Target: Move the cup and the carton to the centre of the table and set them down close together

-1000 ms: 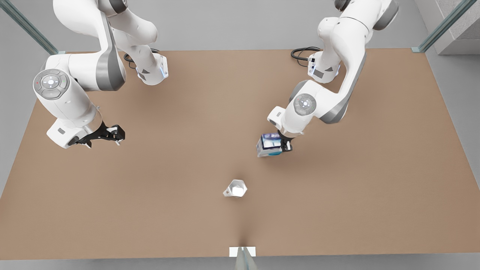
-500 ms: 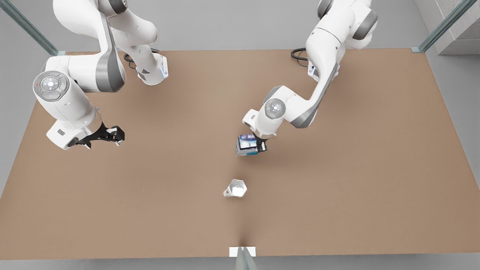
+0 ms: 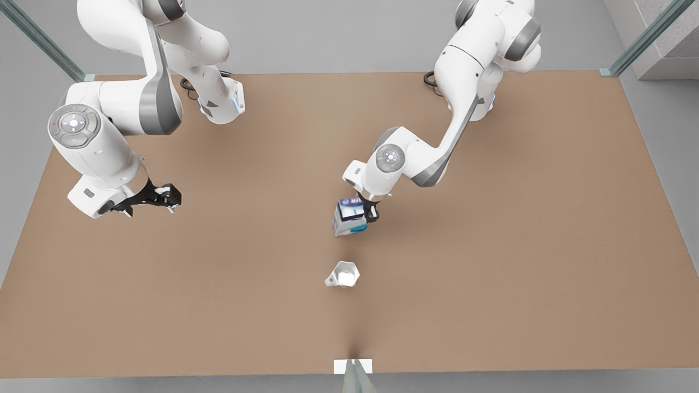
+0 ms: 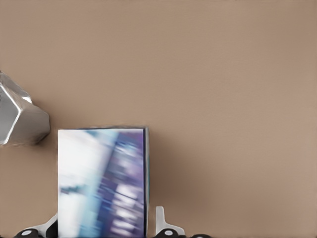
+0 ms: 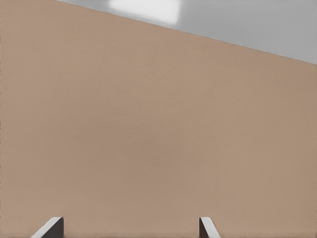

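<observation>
Grey floor [image 3: 338, 43] surrounds the scene, glass-green metal struts [image 3: 41, 38] angle in at both far corners, and a small white bracket [image 3: 353, 366] sits at the near edge.

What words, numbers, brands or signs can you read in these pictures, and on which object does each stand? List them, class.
Carton, held in the left tool: printed label in white, navy and teal, too blurred to read.
Cup: plain, no text.
Table: no text.
Right tool, open, waiting at the front view's left: no marking readable.
</observation>
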